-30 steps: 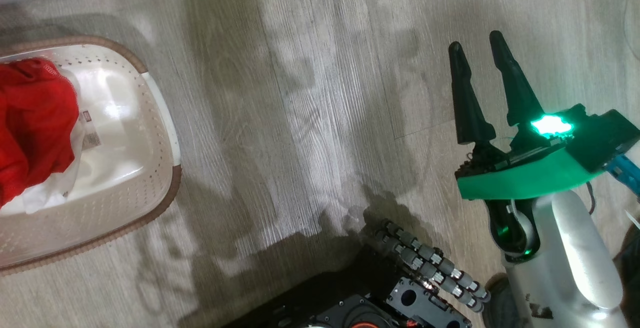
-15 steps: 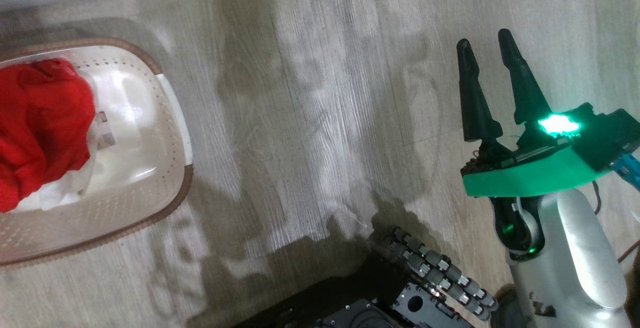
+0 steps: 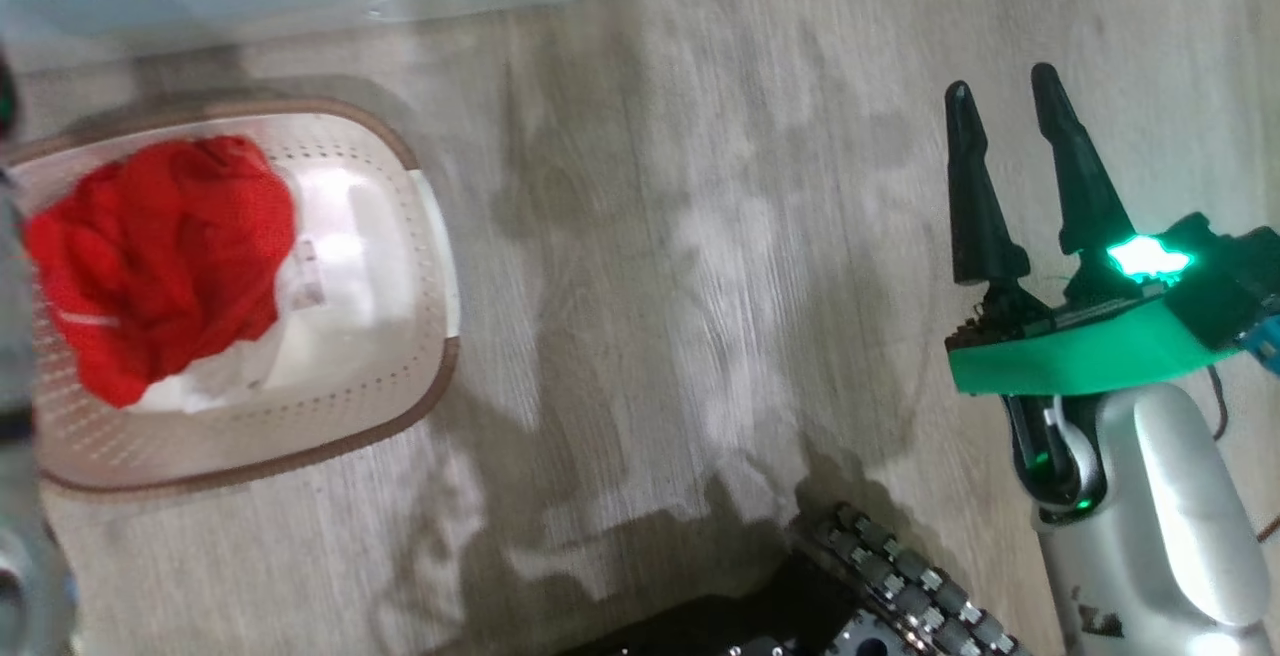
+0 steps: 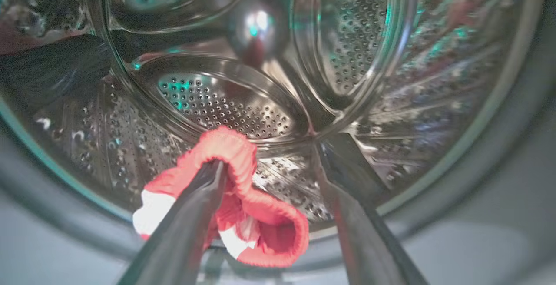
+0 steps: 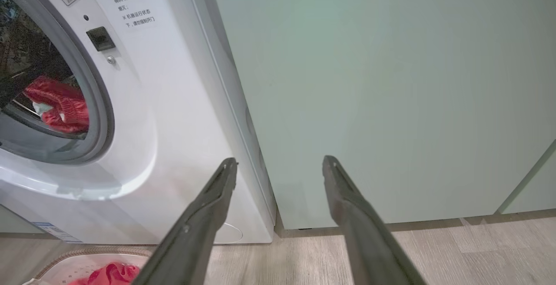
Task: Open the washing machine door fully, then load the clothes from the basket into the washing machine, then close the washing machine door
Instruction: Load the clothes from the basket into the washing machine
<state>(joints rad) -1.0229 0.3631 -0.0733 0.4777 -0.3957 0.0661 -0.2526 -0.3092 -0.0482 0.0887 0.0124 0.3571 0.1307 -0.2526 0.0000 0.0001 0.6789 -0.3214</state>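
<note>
Overhead, the basket (image 3: 432,236) sits on the floor (image 3: 700,286) with red clothes (image 3: 160,256) in it, and the right hand (image 3: 1002,84) hangs well apart, fingers spread and empty. Along the left wrist, the left hand (image 4: 271,152) is wide open at the washing machine drum (image 4: 217,102), a red garment (image 4: 265,228) lying against one finger. Along the right wrist, a green cabinet (image 5: 369,81) faces the fingers.

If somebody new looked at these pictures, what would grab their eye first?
Probably the red garment hanging on one finger of the open left gripper, at the mouth of the shiny steel drum. Next, the heap of red clothes in the cream basket on the wood floor, left in the head view, and the green light glowing behind the right gripper at its right.
</note>
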